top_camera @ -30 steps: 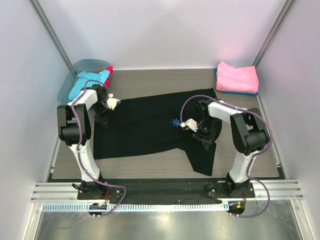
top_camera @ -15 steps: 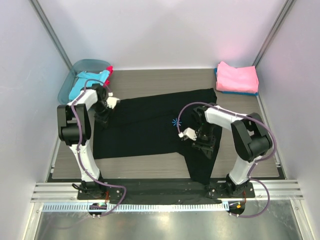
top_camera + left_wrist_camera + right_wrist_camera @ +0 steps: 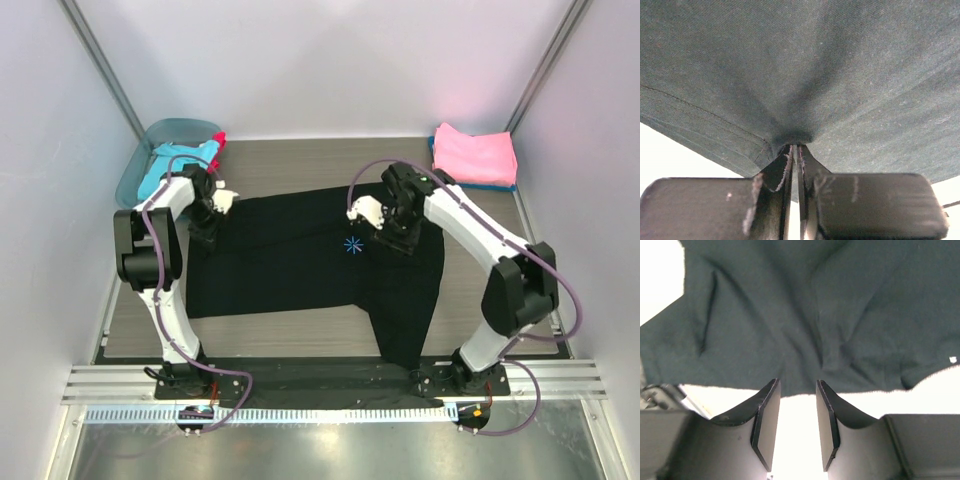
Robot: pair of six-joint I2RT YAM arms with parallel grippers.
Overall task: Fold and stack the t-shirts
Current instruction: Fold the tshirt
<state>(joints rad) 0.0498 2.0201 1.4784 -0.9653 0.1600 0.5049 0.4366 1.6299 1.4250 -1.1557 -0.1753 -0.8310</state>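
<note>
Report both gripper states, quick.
Left gripper: shut, pinching the large black cloth t-shirt.
Right gripper: open, holding nothing, over the same shirt.

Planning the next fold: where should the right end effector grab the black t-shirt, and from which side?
Likely the far right edge of the black t-shirt, from above. It lies mostly flat; only an edge can be pinched. The right end effector hovers open there; the left end effector holds the opposite end.
</note>
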